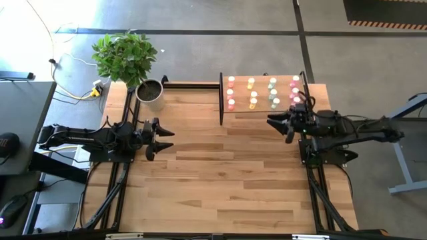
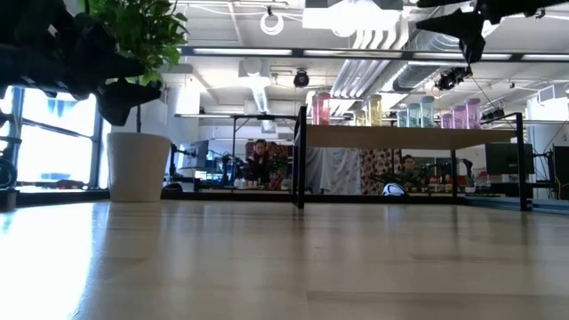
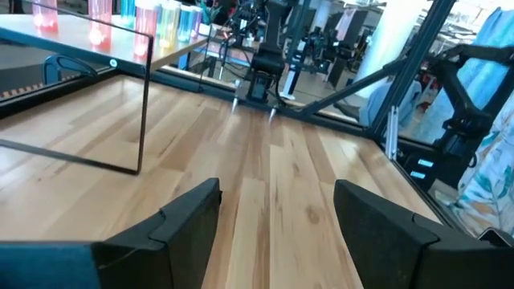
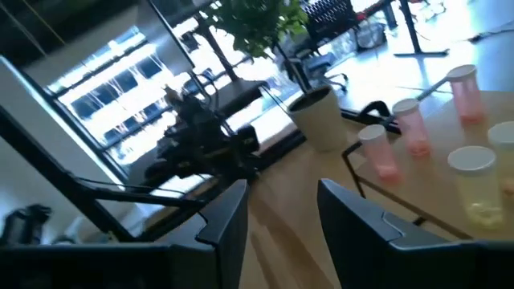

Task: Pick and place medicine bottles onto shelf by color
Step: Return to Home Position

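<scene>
Left gripper [image 1: 171,140] and right gripper [image 1: 275,127] — fingers wide, empty; medicine bottles [image 1: 273,93] line the shelf [image 1: 262,95].

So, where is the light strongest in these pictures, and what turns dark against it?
High view: the small coloured medicine bottles glow on the light-wood shelf. Low view: the bright window leaves the leafy green plant largely dark, and the wooden table carries a pale sheen. Right wrist view: bright windows silhouette the left arm.
</scene>
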Robot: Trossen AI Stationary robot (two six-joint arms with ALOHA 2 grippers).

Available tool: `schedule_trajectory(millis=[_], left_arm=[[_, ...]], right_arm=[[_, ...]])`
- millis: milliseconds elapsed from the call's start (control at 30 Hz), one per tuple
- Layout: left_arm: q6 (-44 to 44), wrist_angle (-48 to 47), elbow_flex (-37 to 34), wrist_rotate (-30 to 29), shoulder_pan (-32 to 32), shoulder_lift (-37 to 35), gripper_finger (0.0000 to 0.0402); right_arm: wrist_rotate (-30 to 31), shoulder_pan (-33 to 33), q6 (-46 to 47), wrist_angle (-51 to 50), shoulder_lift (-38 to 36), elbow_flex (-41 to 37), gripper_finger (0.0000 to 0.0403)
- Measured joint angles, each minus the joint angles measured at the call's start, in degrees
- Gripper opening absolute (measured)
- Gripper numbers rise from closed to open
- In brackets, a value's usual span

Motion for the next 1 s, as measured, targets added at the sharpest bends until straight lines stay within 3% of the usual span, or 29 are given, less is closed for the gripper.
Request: schedule_trajectory(millis=[133, 367, 1000], left_arm=[[-1.4, 0.0, 0.0, -0.1, 0.0, 0.0, 0.0236], [-1.4, 0.0, 0.0, -0.2, 0.0, 0.0, 0.0236], [-1.0, 0.0, 0.1, 0.0, 0.0, 0.0, 0.0236]], right_arm=[[-0.2, 1.8, -0.5, 8.1, -4.8, -7.3, 0.0142], [-0.3, 4.6, -0.4, 9.9, -10.7, -15.9, 0.0142], [-3.7, 7.6, -1.8, 9.0, -21.4, -26.9, 0.0142]])
